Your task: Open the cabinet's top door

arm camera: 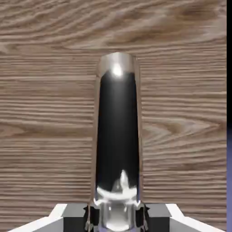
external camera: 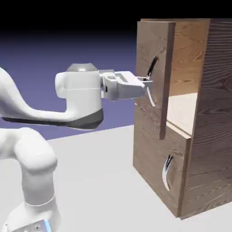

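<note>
Unlabelled top door (external camera: 154,54), claw-gripped (external camera: 147,82) handle (arm camera: 118,136)

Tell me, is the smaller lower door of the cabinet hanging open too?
No. In the exterior view the lower door sits flush with the cabinet front, while only the top door is swung ajar.

Cabinet (external camera: 199,136): on bench (external camera: 99,181), at exterior view's right.
Top door (external camera: 152,68): swung partly out, above lower door (external camera: 158,167); shelf (external camera: 181,113) behind it.
Gripper (external camera: 146,81): left of top door, on its handle (external camera: 151,81); in hand view, handle (arm camera: 118,136) betw. fingertips (arm camera: 90,216).
</note>
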`<state>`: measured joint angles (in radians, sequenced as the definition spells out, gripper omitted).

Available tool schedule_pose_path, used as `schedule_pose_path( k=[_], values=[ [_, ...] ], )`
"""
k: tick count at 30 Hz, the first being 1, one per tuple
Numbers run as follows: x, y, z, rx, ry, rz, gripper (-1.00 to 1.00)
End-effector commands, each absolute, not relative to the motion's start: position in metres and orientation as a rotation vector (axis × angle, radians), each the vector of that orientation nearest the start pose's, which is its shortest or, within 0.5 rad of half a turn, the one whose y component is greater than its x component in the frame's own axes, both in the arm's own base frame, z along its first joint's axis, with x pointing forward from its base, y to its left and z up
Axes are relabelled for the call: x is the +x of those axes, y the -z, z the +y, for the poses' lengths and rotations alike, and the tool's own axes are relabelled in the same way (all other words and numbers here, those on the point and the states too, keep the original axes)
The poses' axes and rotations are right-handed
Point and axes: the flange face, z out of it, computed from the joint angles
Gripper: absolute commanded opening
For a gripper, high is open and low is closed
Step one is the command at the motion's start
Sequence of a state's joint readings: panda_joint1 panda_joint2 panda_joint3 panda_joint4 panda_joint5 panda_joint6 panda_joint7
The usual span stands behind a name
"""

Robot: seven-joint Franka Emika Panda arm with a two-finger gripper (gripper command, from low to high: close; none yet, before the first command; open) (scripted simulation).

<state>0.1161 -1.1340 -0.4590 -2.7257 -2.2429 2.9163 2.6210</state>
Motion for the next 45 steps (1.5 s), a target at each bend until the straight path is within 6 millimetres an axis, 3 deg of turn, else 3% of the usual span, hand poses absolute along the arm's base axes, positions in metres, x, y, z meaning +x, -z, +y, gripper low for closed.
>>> schedule_pose_path(
  k=[1, 7, 19, 28, 38, 45],
  values=[
    [0.257, -0.563, -0.068, -1.720, 1.951, 1.038, -1.00],
    [0.232, -0.563, -0.043, -1.699, 2.010, 1.143, -1.00],
    [0.200, -0.563, -0.004, -1.662, 2.090, 1.294, -1.00],
    [0.171, -0.563, 0.043, -1.609, 2.174, 1.465, -1.00],
    [0.146, -0.563, 0.108, -1.525, 2.269, 1.684, -1.00],
    [0.134, -0.563, 0.179, -1.417, 2.356, 1.916, -1.00]
  ],
)
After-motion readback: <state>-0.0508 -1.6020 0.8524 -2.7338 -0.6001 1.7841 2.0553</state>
